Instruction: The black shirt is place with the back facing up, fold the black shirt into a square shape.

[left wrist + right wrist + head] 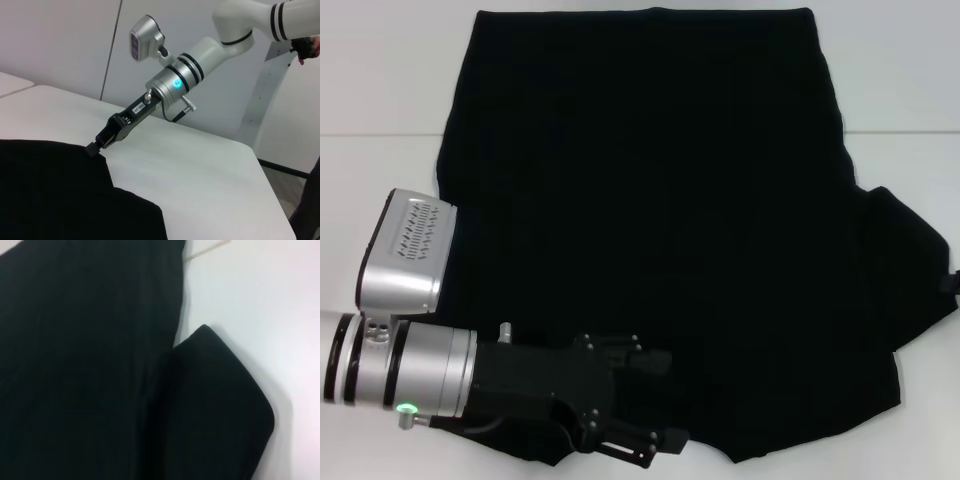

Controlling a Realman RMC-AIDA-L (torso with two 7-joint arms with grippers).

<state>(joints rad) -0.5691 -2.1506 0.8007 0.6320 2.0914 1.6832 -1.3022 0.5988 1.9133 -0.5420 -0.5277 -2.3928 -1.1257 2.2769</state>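
Shirt position: the black shirt (650,230) lies flat on the white desk (380,90), covering most of it in the head view.
Orientation: long axis runs from the near edge to the far edge; the straight hem is at the far side and the wider part near the robot.
Sleeve: one short sleeve (905,270) sticks out on the robot's right, lying flat.
Appearance: plain black, soft fabric, no print visible on the upper face; surface mostly smooth.
Left gripper: the left gripper (630,420) is low over the near left part of the shirt; black on black, with its jaws open.
Right gripper: the left wrist view shows it, and the head view just its tip; the right gripper (95,146) touches a corner of the shirt at the cloth's edge, jaws apparently pinching the fabric.
Right wrist view: shows the sleeve (220,410) close up, beside the shirt body on the desk.
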